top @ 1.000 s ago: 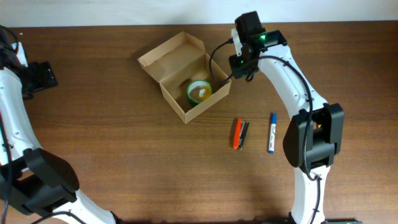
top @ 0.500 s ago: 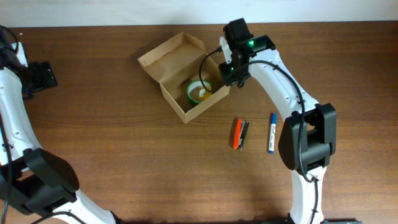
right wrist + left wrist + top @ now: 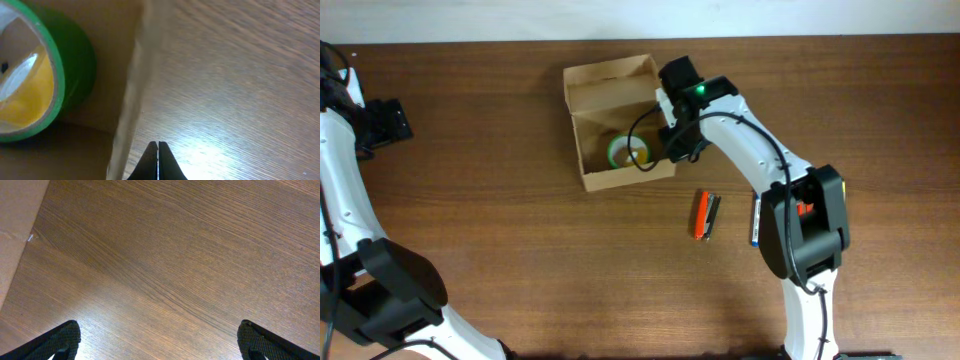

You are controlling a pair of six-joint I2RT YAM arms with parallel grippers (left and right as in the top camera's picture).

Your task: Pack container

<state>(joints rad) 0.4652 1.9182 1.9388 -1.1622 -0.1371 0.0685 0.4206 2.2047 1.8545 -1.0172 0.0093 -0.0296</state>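
The container (image 3: pixel 588 140) sits on the table (image 3: pixel 520 260), toward its far side and a little left of centre. It is open, and its hinged flap lid (image 3: pixel 610 78) stands back toward the far edge. Inside, near the middle of the container's near wall, a green tape roll (image 3: pixel 628 152) lies flat. The right wrist view shows the roll (image 3: pixel 75 60) as a green band with a yellow inner face, close to the cardboard wall (image 3: pixel 131 100).

The right end effector (image 3: pixel 672 148) is at the outside of the right wall, near the container's near-right corner. In the right wrist view its two fingers are pressed together into one dark point (image 3: pixel 158 157) with nothing between them. They hang just beside the wall, over bare wood, and whether they touch the cardboard cannot be told.

Nearer the robot and to the right of the container, an orange pen (image 3: pixel 700 215) and a black pen (image 3: pixel 714 214) lie side by side, touching or nearly so. A blue marker (image 3: pixel 754 232) lies further right, partly hidden under the right arm.

The left end effector (image 3: pixel 385 122) is well apart from all of this, at the far-left edge of the table. In the left wrist view its fingertips (image 3: pixel 62 340) are spread wide at the bottom corners, holding nothing, over bare wood. A pale tan surface (image 3: pixel 15 225) fills the upper-left corner of that view; what it is cannot be told.
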